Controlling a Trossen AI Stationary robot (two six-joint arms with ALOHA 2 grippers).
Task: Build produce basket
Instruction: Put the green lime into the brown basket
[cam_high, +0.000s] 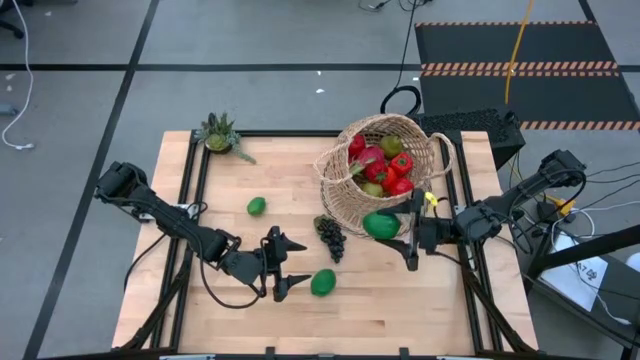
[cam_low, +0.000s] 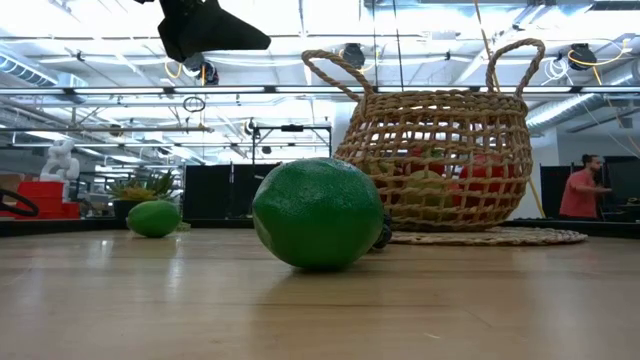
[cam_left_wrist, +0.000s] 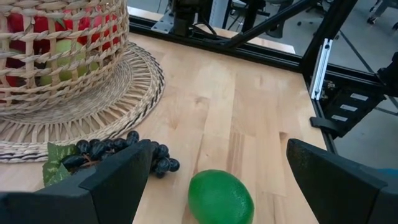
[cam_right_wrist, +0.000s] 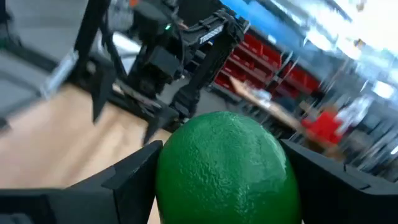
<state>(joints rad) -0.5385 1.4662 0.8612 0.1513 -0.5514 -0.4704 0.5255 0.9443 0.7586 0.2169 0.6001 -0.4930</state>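
The tan wicker basket stands on the table's far right part and holds red and green fruits. My right gripper is shut on a green lime at the basket's near side. My left gripper hangs open above the table, near its near edge. A second lime lies just to its right and shows ahead of its fingers. Dark purple grapes lie by the basket's base. A third lime rests farther left. My right gripper pinches the lime between its two fingers, one on each side of its round body. The fingers come level from the table's right. The lime is lifted clear of the table, beside the basket's near rim.
A small spiky potted plant stands at the far left corner. Black frame rails run along the table's sides. In the low view the near lime lies in front of the basket. A person stands in the room behind.
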